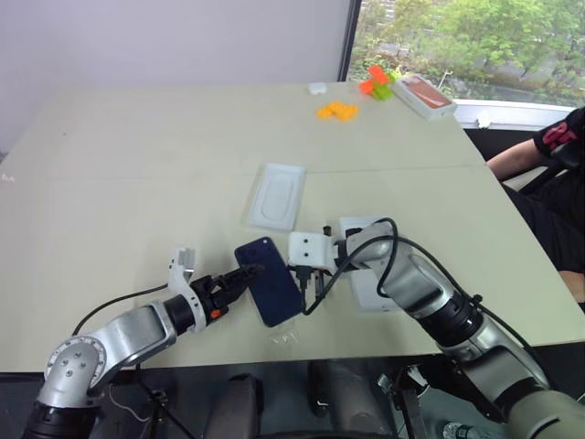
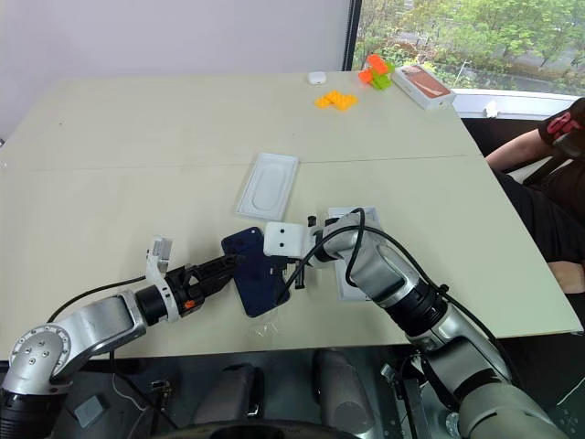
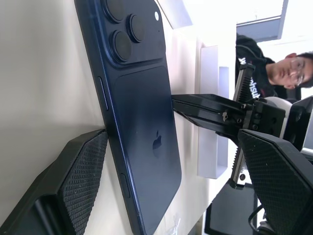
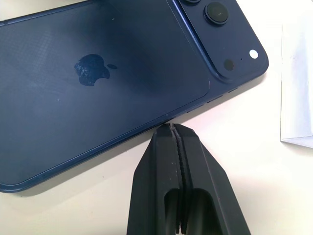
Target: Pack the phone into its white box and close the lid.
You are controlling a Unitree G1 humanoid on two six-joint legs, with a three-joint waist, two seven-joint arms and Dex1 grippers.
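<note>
The dark navy phone (image 1: 271, 285) lies back up on the table near the front edge, its camera bump at the far end. My left gripper (image 1: 249, 277) is open around the phone's near left part, one finger (image 3: 78, 181) against its long edge and the other finger (image 3: 279, 181) standing off above the opposite side. From the right, my right gripper (image 4: 172, 128) is shut, with its tips touching the phone's other long edge. A shallow white tray with a pale grey inside, the lid (image 1: 367, 294), lies open side up under my right forearm. The white box is in view.
The white box (image 1: 276, 195) with an oval recess lies just beyond the phone. Far back right are orange blocks (image 1: 337, 111), green and orange toys (image 1: 377, 82) and an orange-topped box (image 1: 422, 96). A seated person (image 1: 548, 155) is beside the table's right edge.
</note>
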